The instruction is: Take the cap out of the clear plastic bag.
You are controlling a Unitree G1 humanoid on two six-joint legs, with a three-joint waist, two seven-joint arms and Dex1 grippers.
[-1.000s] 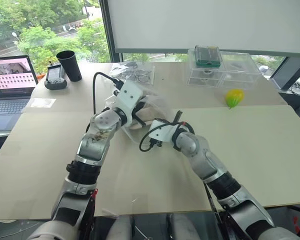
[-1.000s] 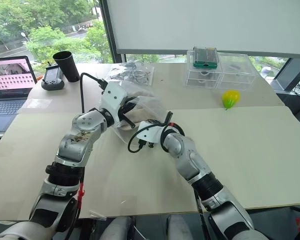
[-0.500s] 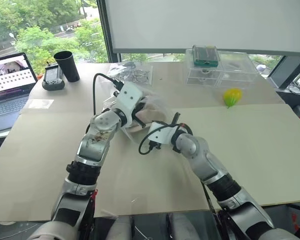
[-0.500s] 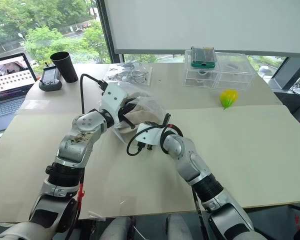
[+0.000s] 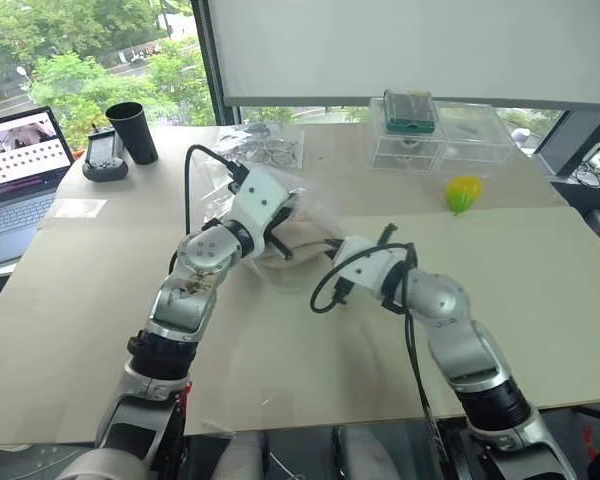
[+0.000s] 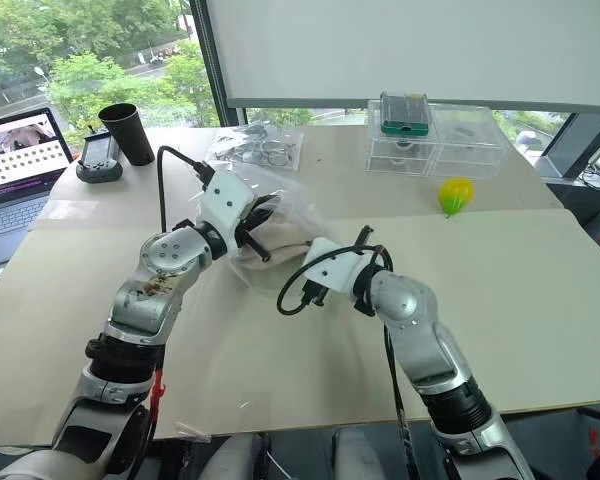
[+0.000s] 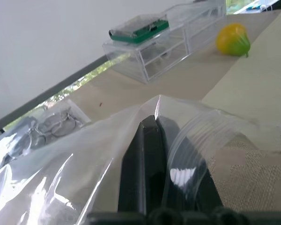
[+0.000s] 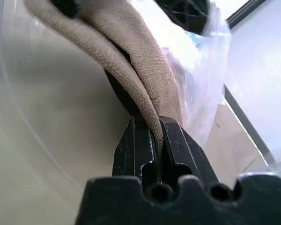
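Observation:
The clear plastic bag [image 5: 318, 214] hangs crumpled over the middle of the table. My left gripper [image 7: 151, 123] is shut on its zip rim and holds it up. The beige cap [image 5: 302, 240] shows as folded fabric inside the bag's mouth and partly out of it. My right gripper [image 8: 155, 123] is shut on a fold of the cap [image 8: 131, 51], just to the right of the bag in the head views. The cap's crown and brim are hidden by wrinkled plastic and the left wrist.
A clear drawer box [image 5: 440, 138] with a green item on top and a yellow-green fruit [image 5: 467, 192] stand at the back right. A small bag of wires [image 5: 267, 148], a black cup [image 5: 139, 131], a handheld device [image 5: 104, 158] and a laptop [image 5: 16, 152] lie back left.
My right gripper has pulled up and to the right with the cap fabric in it, drawing more beige cloth out of the bag. The left gripper kept its place.

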